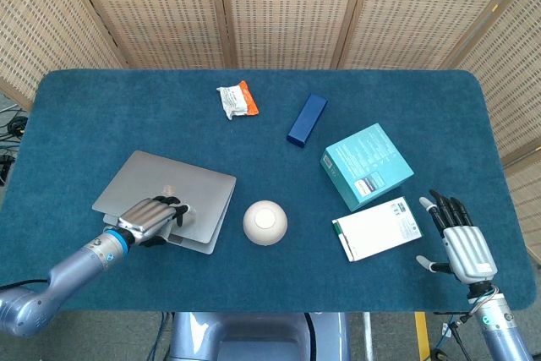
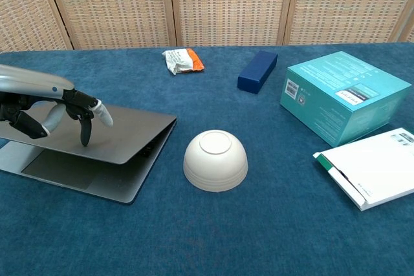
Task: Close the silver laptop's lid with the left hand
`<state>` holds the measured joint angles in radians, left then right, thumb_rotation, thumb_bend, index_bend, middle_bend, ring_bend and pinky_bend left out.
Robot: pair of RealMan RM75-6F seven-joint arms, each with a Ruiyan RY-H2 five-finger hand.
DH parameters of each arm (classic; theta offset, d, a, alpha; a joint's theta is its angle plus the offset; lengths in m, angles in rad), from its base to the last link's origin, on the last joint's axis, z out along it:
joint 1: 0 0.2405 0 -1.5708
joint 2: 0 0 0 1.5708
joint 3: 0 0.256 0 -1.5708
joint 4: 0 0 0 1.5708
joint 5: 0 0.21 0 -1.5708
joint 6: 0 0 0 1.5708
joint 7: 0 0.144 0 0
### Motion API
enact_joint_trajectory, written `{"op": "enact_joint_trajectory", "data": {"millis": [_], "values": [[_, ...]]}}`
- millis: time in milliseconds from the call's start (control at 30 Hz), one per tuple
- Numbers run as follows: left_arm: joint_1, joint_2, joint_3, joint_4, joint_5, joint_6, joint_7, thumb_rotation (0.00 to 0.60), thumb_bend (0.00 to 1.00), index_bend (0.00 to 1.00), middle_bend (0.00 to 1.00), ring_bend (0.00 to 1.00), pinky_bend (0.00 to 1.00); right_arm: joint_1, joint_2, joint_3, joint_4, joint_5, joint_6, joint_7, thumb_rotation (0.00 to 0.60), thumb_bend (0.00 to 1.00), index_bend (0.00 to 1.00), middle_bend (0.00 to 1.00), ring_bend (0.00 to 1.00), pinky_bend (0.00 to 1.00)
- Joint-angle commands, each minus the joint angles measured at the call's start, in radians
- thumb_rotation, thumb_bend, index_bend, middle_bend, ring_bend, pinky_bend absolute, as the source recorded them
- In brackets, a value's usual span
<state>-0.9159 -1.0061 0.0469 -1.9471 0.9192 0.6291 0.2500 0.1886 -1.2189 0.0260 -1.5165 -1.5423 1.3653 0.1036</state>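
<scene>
The silver laptop lies at the front left of the table, its lid nearly down, with only a narrow wedge showing above the base. My left hand rests on top of the lid near its front edge, fingers pressing down on the metal. It holds nothing. My right hand hovers at the front right corner, fingers spread and empty, apart from everything.
A white upturned bowl sits just right of the laptop. Further right are a teal box and a white booklet. A blue bar and a snack packet lie further back.
</scene>
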Motion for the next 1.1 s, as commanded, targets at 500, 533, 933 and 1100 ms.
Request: {"op": "enact_joint_trajectory", "data": {"millis": [500, 533, 933, 1100], "values": [[-0.02, -0.089, 0.054, 0.057, -0.057, 0.01, 0.063, 0.6, 1.0, 0.17, 0.36, 0.12, 0.14, 0.0, 0.0, 0.0, -0.001, 0.002, -0.001, 0.0, 0.6, 0.09, 0.08, 0.0, 0.0, 0.0], [-0.022, -0.096, 0.057, 0.063, -0.063, 0.01, 0.066, 0.6, 1.0, 0.17, 0.36, 0.12, 0.14, 0.0, 0.0, 0.0, 0.0, 0.002, -0.001, 0.0, 0.6, 0.09, 0.08, 0.0, 0.0, 0.0], [-0.018, -0.135, 0.059, 0.089, -0.082, 0.048, 0.058, 0.6, 1.0, 0.17, 0.36, 0.12, 0.14, 0.0, 0.0, 0.002, 0.002, 0.005, -0.001, 0.002, 0.6, 0.09, 0.08, 0.0, 0.0, 0.0], [0.013, -0.098, 0.028, 0.043, -0.023, 0.11, 0.024, 0.6, 0.96, 0.17, 0.36, 0.11, 0.14, -0.001, -0.001, 0.003, 0.002, 0.003, 0.003, 0.002, 0.6, 0.09, 0.08, 0.0, 0.0, 0.0]]}}
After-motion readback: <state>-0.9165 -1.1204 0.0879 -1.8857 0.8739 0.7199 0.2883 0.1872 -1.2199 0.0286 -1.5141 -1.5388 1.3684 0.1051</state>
